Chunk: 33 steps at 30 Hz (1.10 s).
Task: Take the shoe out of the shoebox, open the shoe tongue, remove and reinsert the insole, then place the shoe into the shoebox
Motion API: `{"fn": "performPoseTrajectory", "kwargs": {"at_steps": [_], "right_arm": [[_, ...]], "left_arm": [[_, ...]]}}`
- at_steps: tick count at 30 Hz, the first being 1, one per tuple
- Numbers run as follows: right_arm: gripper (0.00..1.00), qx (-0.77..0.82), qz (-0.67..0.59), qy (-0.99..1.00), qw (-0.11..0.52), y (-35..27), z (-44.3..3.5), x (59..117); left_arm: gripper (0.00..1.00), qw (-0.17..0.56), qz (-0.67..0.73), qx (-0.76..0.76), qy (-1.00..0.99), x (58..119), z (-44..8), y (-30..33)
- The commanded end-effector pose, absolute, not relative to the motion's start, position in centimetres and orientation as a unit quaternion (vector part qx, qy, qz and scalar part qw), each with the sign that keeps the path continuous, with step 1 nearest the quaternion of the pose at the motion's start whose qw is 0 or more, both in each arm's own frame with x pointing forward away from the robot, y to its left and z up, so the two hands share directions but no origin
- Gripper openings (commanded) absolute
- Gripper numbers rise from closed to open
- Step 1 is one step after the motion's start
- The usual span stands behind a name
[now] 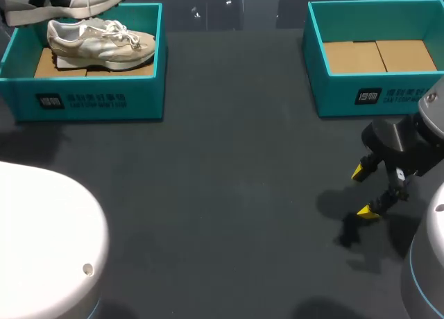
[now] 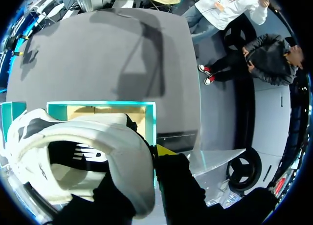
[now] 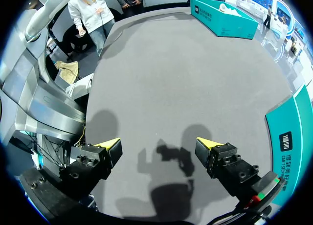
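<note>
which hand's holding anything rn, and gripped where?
Left hand grips the shoe by the rim of its opening: one finger is outside it, the other apparently inside. Right hand is open and empty.

The head view's top edge cuts off a white trainer with dark patches [image 1: 66, 3] above the left teal cardboard box [image 1: 90, 100]; we see only its sole and lower side. In the left wrist view that trainer hides part of one finger of our left tool [image 2: 155, 159]. The right teal cardboard box [image 1: 374, 97] runs past the head view's right edge.
</note>
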State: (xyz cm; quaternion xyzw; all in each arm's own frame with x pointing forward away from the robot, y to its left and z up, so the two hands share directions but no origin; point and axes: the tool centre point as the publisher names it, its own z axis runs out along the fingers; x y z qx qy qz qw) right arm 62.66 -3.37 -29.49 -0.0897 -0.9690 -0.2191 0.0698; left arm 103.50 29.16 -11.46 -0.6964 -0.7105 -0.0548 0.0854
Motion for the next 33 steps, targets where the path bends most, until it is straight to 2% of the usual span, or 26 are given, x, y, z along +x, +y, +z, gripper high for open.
{"fn": "performPoseTrajectory", "kwargs": {"at_steps": [1,33], "right_arm": [[1.0,-0.09,-0.218,-0.969,0.068,-3.3,-29.6,62.5],[1.0,-0.09,-0.218,-0.969,0.068,-3.3,-29.6,62.5]], "left_arm": [[0.0,0.078,-0.077,-0.701,-0.705,99.7,-10.1,27.5],[0.0,0.09,-0.048,-0.711,-0.695,82.6,-11.0,16.0]]}}
